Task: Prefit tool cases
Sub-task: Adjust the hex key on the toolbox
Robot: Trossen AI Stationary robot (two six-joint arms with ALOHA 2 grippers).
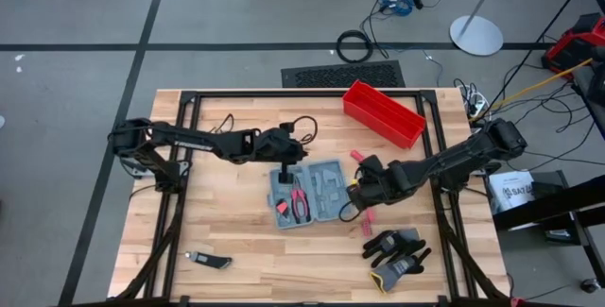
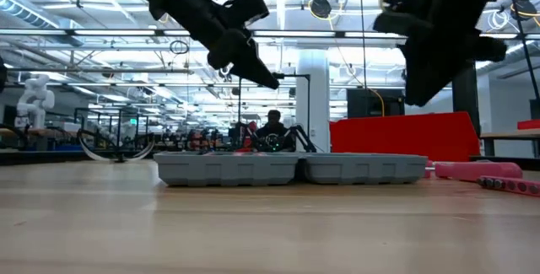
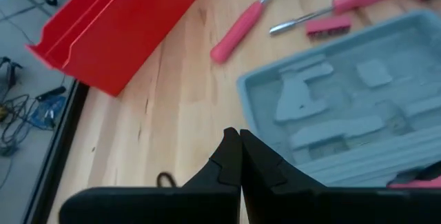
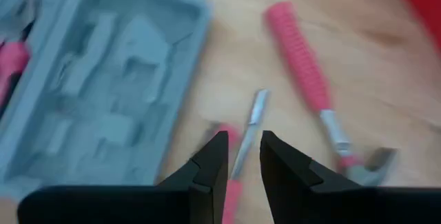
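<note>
The grey tool case [image 1: 307, 192] lies open and flat on the wooden table, both halves showing moulded slots [image 3: 358, 107] [image 4: 103, 79] [image 2: 291, 169]; pink-handled pliers [image 1: 301, 203] lie in its near-left half. My left gripper [image 3: 240, 141] hangs shut and empty above the case's far-left part [image 1: 284, 170], well clear of it [image 2: 272, 83]. My right gripper [image 4: 242, 148] hovers high over the table just right of the case [image 1: 357, 189], its fingers a narrow gap apart with nothing between them; a pink-handled screwdriver [image 4: 251, 117] lies on the table below.
A pink hammer [image 4: 303, 65] lies right of the case. A red open bin [image 1: 383, 113] stands at the far right. Black gloves [image 1: 397, 255] lie near right, and a small dark-handled tool [image 1: 208, 261] near left. A pink bit holder [image 3: 329, 25] lies beside the case.
</note>
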